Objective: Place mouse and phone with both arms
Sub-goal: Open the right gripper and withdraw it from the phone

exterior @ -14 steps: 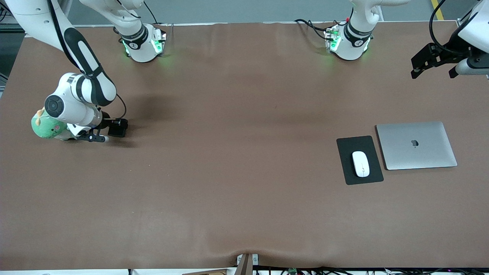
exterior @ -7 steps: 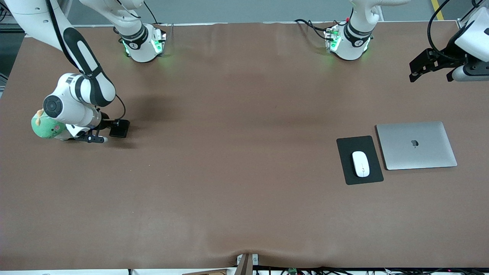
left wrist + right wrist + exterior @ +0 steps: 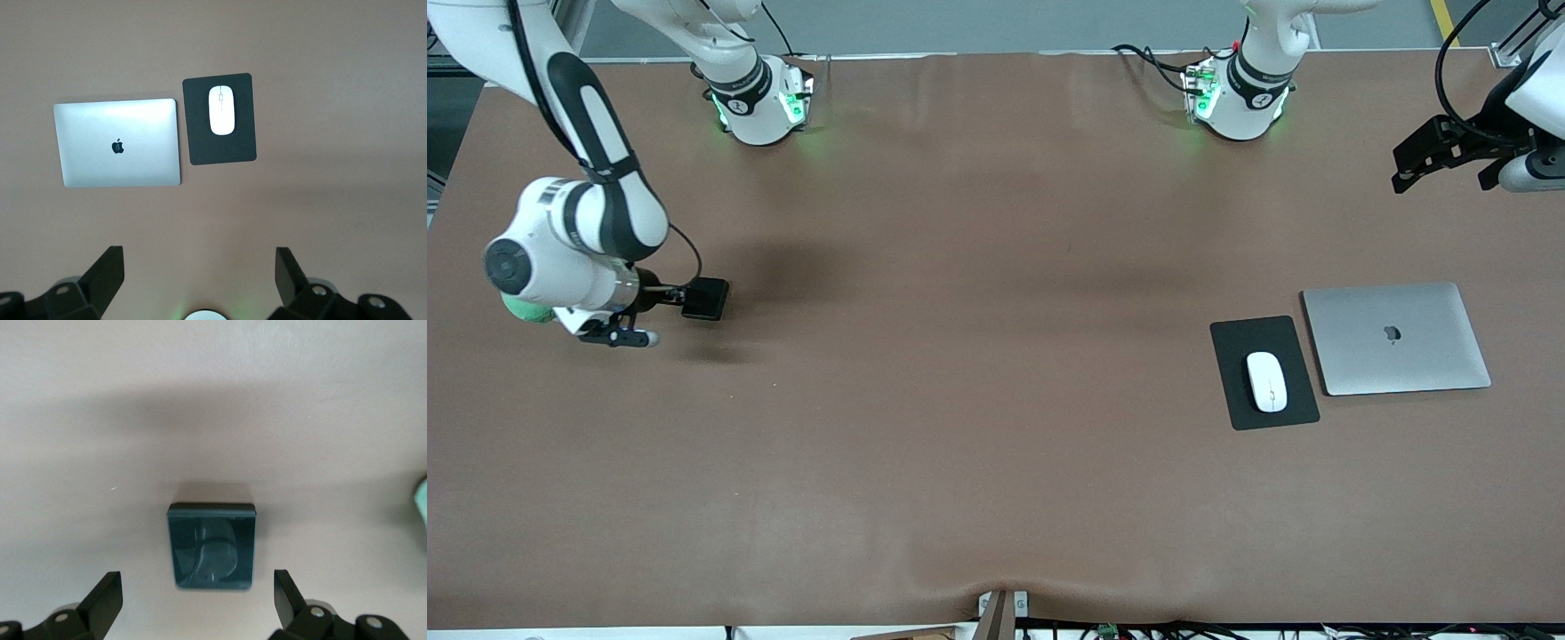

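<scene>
White and glossy, the oval mouse (image 3: 1266, 381) is seen lying on the thin black pad (image 3: 1264, 372). The small black rectangular phone (image 3: 705, 299) is left on the table below the wide-open right gripper (image 3: 197, 600). The left gripper (image 3: 200, 273) is also held wide open over the table.

Mostly hidden under the right arm's wrist: a green plush toy (image 3: 523, 309), only a sliver showing in the front view, cut to a pale green scrap (image 3: 421, 501) at the right wrist view's edge. Cut off at the front view's edge: the left arm's wrist, with only the left gripper (image 3: 1449, 158) showing. Right gripper (image 3: 633, 313) largely masked by its own wrist there.
</scene>
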### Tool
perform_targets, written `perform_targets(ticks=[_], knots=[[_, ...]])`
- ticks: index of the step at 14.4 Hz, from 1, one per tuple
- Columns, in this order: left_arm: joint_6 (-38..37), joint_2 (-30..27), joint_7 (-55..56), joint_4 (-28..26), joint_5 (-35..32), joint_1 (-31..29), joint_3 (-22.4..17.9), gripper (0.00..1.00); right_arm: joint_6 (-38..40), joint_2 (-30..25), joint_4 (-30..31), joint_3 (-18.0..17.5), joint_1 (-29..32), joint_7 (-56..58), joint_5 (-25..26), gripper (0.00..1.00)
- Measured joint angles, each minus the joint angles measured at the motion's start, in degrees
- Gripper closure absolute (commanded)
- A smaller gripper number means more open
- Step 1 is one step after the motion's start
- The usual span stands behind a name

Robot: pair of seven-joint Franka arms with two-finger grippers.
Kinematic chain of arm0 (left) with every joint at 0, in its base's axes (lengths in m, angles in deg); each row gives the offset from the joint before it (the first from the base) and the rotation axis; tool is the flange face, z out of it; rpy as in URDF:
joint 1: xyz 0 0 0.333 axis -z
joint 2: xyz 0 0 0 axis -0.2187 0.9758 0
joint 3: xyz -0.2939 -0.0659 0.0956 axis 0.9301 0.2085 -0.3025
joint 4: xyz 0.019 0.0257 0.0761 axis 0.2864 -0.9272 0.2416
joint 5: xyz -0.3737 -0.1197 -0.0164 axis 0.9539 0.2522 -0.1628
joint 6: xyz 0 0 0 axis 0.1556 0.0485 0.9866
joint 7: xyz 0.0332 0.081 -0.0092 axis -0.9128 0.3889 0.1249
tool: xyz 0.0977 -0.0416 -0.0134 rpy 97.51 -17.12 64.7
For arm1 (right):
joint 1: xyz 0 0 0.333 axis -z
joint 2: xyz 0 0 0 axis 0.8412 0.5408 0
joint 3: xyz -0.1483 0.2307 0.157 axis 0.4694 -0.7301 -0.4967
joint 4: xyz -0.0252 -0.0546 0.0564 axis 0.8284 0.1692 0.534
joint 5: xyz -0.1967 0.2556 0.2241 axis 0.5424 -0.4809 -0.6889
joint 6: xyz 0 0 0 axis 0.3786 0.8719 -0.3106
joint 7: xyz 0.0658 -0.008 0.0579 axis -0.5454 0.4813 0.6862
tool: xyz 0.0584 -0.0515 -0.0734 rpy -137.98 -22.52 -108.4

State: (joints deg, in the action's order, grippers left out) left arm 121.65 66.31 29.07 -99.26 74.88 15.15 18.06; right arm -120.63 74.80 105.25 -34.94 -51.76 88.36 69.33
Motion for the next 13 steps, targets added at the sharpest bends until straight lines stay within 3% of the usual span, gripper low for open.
perform_targets(ticks=[3,7,10,13], knots=[[0.04,0.00,0.01,0.02,0.00,0.00,0.00,0.00,10.21,-0.58,-8.33,0.00,0.01,0.00,0.00,0.00],[0.06,0.00,0.02,0.04,0.00,0.00,0.00,0.00,15.92,-0.69,-13.29,-0.04,0.01,0.00,0.00,0.00],[0.06,-0.02,0.02,0.09,0.00,0.00,0.00,0.00,22.27,-0.75,-21.04,-0.30,0.00,0.04,0.00,0.00],[0.06,-0.19,0.02,0.18,0.00,0.03,0.02,0.00,23.85,-0.78,-27.31,-0.72,-0.05,0.05,-0.06,0.00]])
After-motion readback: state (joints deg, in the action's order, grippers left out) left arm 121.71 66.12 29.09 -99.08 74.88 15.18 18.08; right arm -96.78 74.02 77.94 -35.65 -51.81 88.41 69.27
